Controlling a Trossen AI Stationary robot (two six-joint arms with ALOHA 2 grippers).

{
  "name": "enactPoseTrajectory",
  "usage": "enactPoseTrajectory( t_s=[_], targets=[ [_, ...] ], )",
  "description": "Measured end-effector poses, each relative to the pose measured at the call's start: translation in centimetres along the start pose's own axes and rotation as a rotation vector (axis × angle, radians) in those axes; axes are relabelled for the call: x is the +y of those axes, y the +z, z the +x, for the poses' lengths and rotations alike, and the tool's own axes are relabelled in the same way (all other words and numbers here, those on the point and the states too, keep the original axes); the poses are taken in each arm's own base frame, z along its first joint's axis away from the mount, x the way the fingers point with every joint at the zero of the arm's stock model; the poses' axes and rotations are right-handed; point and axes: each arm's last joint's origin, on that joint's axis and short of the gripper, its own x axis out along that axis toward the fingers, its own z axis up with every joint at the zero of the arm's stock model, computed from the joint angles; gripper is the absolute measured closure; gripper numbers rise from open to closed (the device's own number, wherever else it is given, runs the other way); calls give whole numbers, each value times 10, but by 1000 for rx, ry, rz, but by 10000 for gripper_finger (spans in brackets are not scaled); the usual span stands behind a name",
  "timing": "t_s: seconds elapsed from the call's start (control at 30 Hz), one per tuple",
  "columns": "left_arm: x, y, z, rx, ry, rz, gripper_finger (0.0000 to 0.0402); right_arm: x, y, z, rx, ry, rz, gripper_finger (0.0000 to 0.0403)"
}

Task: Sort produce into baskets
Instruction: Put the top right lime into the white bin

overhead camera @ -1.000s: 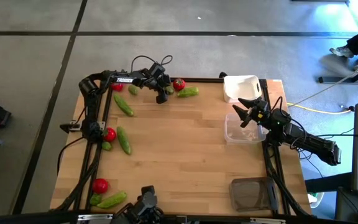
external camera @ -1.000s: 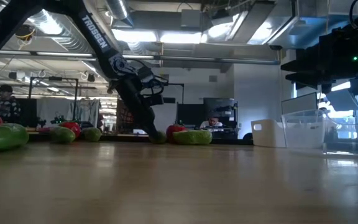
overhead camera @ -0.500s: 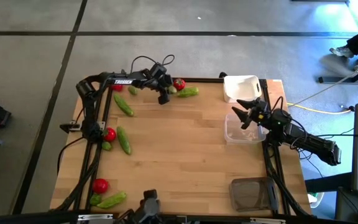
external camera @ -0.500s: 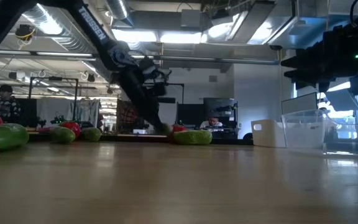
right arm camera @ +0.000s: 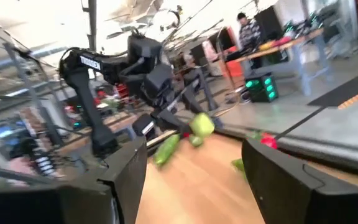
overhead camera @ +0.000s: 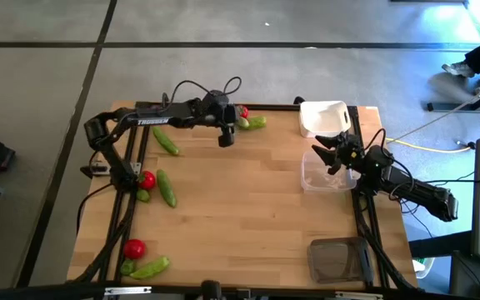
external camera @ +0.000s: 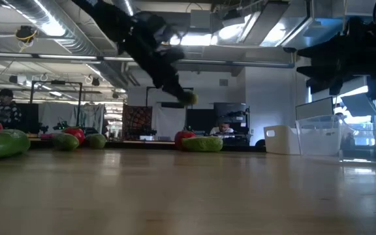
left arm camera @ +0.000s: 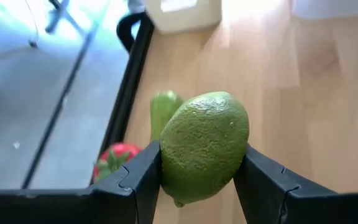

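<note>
A: Table (overhead camera: 240,217) first, since it is the biggest thing: pale wood planks with a dark frame along the edges. Its whole middle lies bare, from the left-edge produce across to the baskets.

B: And the baskets?

A: All three sit along the right edge. The white basket (overhead camera: 323,117) is at the far right corner, the clear basket (overhead camera: 325,175) just nearer than it, and the dark grey basket (overhead camera: 338,260) is at the near right corner, well apart from the other two.

B: Where are the arms?

A: The left gripper (overhead camera: 226,136) reaches over the far edge, raised off the table, its jaws clenched on a lime (left arm camera: 204,146). The right gripper (overhead camera: 333,156) hovers over the clear basket with its jaws spread and nothing between them.

B: Loose produce?

A: A tomato (overhead camera: 242,112) and a green pod (overhead camera: 255,122) lie by the far edge, just beyond the left gripper. Another pod (overhead camera: 165,141) lies near the far left corner. A tomato (overhead camera: 147,179) and pod (overhead camera: 166,188) lie midway along the left edge, and a third tomato (overhead camera: 134,247) with a pod (overhead camera: 149,268) at the near left corner.
</note>
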Motion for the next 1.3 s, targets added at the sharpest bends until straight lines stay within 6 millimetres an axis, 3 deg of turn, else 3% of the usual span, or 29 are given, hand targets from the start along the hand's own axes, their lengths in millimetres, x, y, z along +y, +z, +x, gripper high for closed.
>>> enactPoseTrajectory(
  t_s=[0.4,0.7,0.97,1.3],
  targets=[
    [-67,46,-11,-209,-39,129,231,0,-3,3,40,7,207,157],
    [-95,70,-22,-365,51,143,231,5,3,14,22,127,314,157],
    [-104,76,-25,-385,107,166,231,6,3,33,137,75,336,157],
    [-103,74,-23,-370,129,138,231,11,10,73,235,70,291,157]
  ],
)
